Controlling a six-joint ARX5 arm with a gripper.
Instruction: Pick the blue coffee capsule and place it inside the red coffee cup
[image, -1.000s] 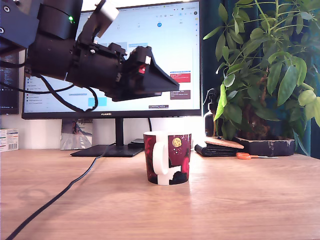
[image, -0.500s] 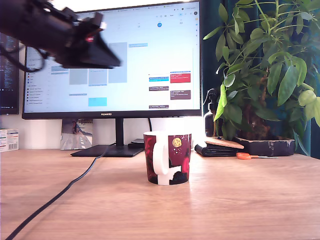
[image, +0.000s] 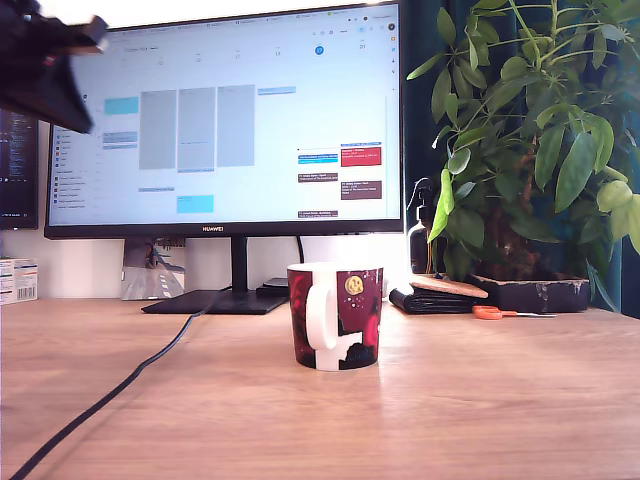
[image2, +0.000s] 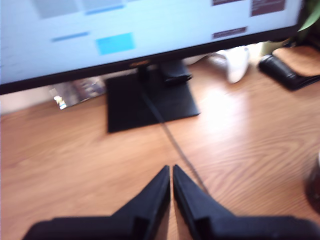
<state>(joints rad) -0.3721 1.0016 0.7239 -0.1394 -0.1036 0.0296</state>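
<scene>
The glossy ceramic mug (image: 335, 316), dark red with a round gold emblem and pink, black and white patches, is standing upright on the wood-grain desk (image: 480, 400) before the monitor (image: 225, 120), its white handle facing the camera. The black gripper (image2: 172, 170) is hanging high, its tapered fingers pressed together on nothing.

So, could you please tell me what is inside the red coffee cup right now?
That cannot be seen. The exterior view shows the red coffee cup side-on, so its wall hides the interior. No blue capsule shows in either view, and the gripper is shut with nothing visible between its tips.
</scene>
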